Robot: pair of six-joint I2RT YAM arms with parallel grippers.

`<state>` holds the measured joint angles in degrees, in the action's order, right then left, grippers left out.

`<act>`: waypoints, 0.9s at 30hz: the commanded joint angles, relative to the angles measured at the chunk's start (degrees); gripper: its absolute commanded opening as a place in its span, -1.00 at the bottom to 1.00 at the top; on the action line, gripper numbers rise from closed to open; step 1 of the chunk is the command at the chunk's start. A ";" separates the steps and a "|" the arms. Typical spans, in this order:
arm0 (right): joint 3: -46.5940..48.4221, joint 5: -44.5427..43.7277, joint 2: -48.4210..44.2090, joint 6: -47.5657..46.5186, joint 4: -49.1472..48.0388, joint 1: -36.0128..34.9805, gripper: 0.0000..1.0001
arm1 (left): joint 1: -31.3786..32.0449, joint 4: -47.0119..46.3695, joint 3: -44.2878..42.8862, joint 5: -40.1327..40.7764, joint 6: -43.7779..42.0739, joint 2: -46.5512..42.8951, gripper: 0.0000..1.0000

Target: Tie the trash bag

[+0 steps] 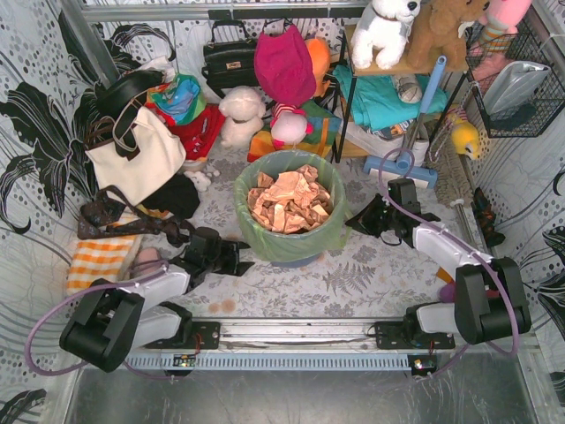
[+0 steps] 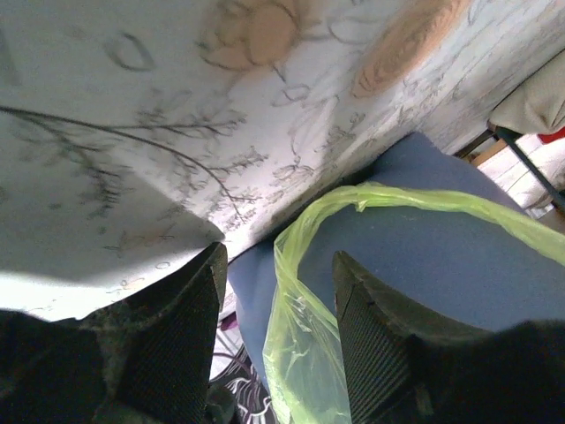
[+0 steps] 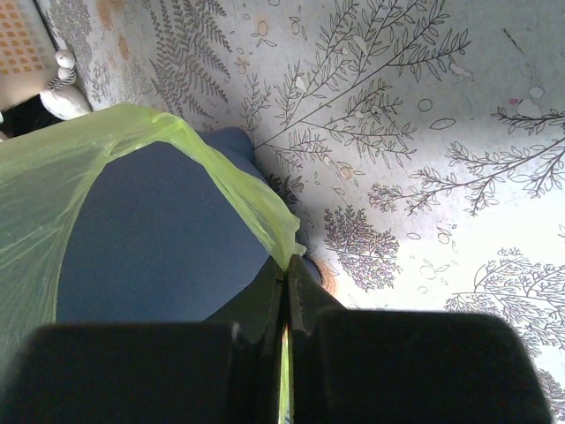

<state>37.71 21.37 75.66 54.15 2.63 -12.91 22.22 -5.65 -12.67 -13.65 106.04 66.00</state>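
Note:
The trash bag (image 1: pixel 269 243) is thin light-green plastic lining a round blue-grey bin (image 1: pixel 300 261) at the table's middle, with tan crumpled paper (image 1: pixel 289 200) inside. My left gripper (image 1: pixel 237 257) is open beside the bin's left side. In the left wrist view a fold of the bag (image 2: pixel 309 353) hangs between its fingers (image 2: pixel 181 344) against the bin (image 2: pixel 424 256). My right gripper (image 1: pixel 360 221) is at the bin's right side, shut on the bag's edge (image 3: pixel 256 208); the green film runs between the closed fingers (image 3: pixel 265 296).
Handbags (image 1: pixel 137 155), a black purse (image 1: pixel 231 57), plush toys (image 1: pixel 240 115) and clothes crowd the back and left. A shelf rack (image 1: pixel 397 88) and a blue mop (image 1: pixel 402 163) stand behind right. An orange checked cloth (image 1: pixel 101 261) lies at left.

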 commanded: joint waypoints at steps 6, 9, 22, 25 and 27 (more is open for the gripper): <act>0.45 -0.89 -2.00 0.34 1.34 0.26 -1.00 | 2.85 -6.68 -3.13 -1.13 2.30 3.54 0.08; 0.39 -0.88 -2.09 0.34 1.30 0.25 -1.00 | 3.32 -8.47 -2.44 -1.46 3.56 4.72 -0.02; -0.01 -1.06 -3.54 0.43 1.65 0.28 -1.00 | 4.18 -10.53 -1.56 -1.29 5.74 5.71 -0.81; 0.12 -1.06 -3.84 0.47 1.73 0.33 -1.00 | 4.23 -10.18 -0.76 -0.96 5.78 4.49 -1.00; 0.31 -1.06 -4.00 0.43 1.94 0.28 -1.00 | 4.24 -7.01 -1.32 0.41 4.52 2.26 -1.00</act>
<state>37.71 21.17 73.17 54.19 3.49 -12.86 26.22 -13.78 -14.13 -14.59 111.20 71.22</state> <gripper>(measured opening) 0.003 0.010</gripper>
